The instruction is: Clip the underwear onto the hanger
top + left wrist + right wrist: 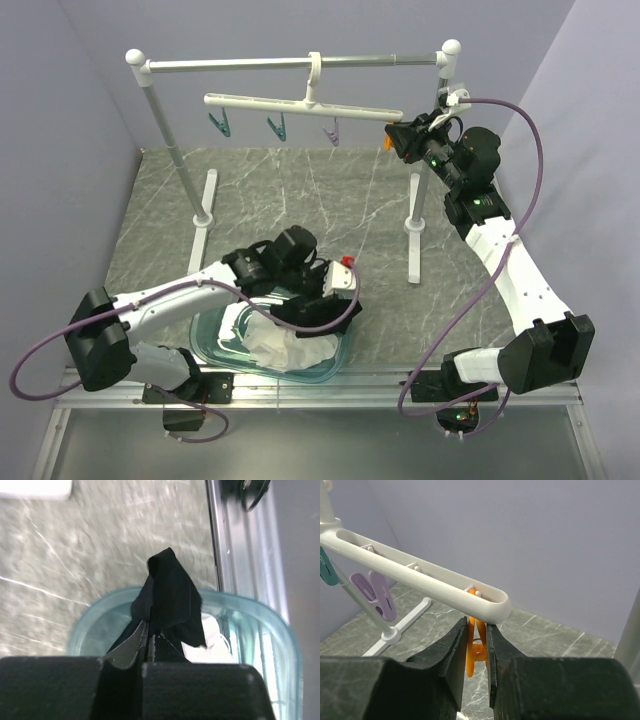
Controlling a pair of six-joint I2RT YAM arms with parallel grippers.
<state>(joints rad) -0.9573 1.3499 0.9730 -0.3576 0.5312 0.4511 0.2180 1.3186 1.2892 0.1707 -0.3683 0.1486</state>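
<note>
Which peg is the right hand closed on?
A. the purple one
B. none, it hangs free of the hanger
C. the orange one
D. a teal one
C: in the right wrist view the right hand pinches the orange peg under the end of the hanger.

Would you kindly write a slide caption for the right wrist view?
Right claw closed on the orange peg at the end of the white hanger.
</note>
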